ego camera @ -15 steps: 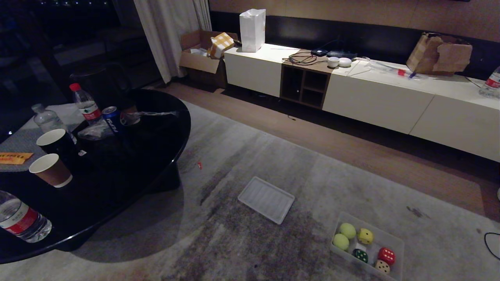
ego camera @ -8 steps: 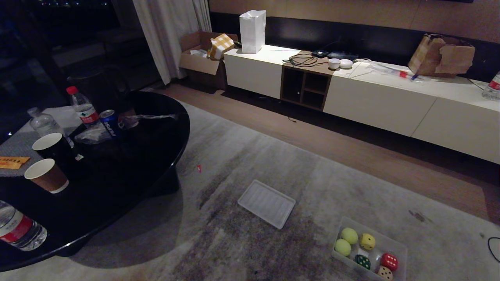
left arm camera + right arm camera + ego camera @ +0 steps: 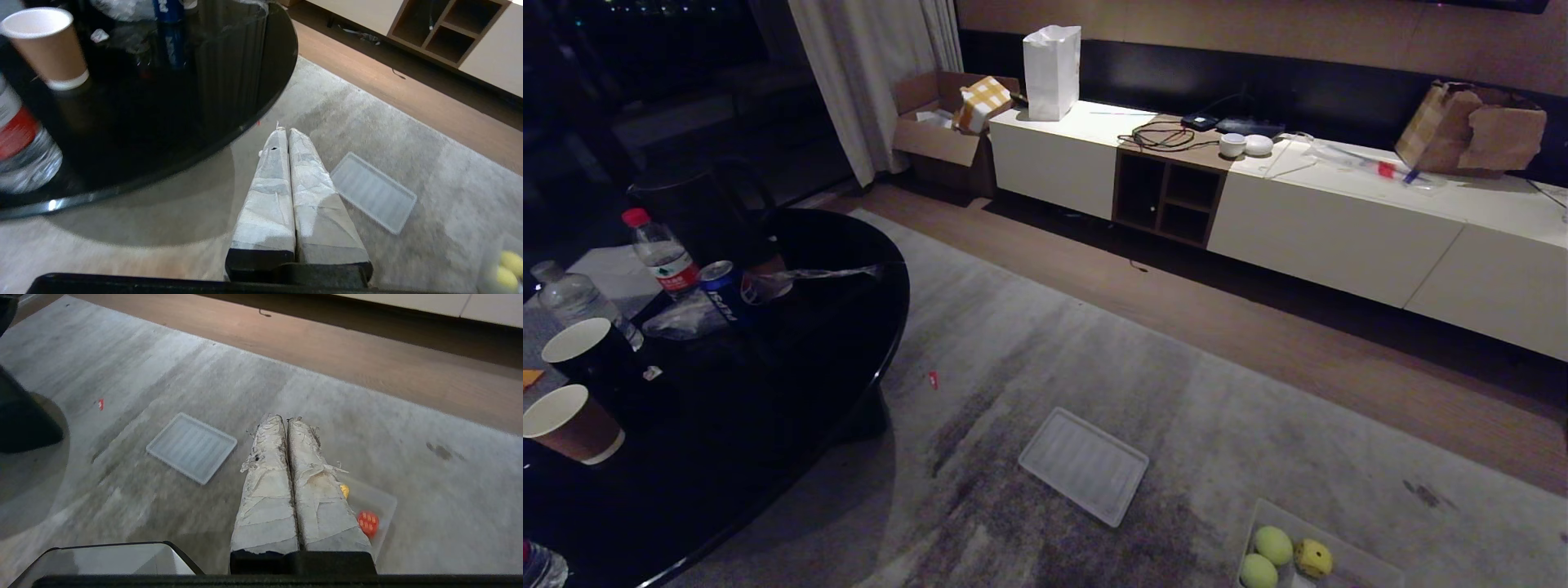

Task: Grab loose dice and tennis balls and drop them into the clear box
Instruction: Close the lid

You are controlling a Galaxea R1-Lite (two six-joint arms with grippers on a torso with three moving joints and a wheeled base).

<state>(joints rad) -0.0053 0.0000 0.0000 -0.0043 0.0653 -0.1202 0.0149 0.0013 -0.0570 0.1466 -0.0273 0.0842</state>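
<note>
The shallow translucent plastic clear box (image 3: 1319, 563) is sitting at about 5 o'clock on the grey rug in the head view, cut off by the frame edge, with two fuzzy yellow-green tennis balls (image 3: 1272, 545) and a yellow dotted die (image 3: 1312, 558) showing inside. The right gripper (image 3: 286, 420), fingers pressed closed on nothing, is hanging nearest it (box at its 4 o'clock); the left gripper (image 3: 284, 132), also closed and empty, is hanging well apart. A red die (image 3: 367, 522) is showing in the right wrist view; the remaining dice are hidden, and no loose pieces are appearing on the rug.

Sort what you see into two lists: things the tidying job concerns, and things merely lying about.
Job:
clear box
tennis balls
yellow die
red die

Lying about:
ribbed lid
paper cup
water bottle
white bag
</note>
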